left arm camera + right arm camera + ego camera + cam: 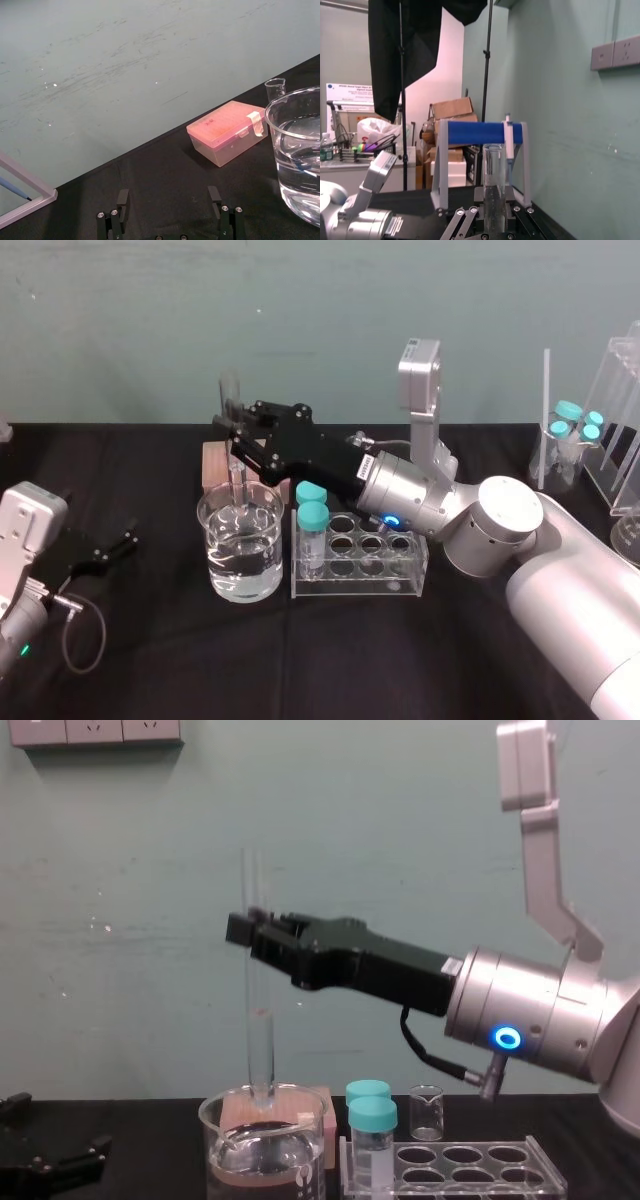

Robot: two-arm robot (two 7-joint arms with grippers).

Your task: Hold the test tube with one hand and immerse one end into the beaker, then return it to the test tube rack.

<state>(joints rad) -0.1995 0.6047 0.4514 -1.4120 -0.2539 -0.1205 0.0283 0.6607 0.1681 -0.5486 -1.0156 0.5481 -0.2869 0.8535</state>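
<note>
Black tabletop up front, left end effector parked there, fingers apart. Farther in, the right end effector clasps the test tube upright, tip just inside the beaker rim; dipping looks barely begun, and return to the test tube rack beside it remains

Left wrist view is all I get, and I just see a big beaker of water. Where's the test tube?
Observer: The right gripper holds the test tube upright over the beaker.
Operator: Is it dipped in yet?
Observer: Chest view puts its lower end about level with the rim, seemingly above the water.
Operator: Where's its home?
Observer: The test tube rack stands just right of the beaker, away from the left gripper, with two teal-capped vials at its left end.
</note>
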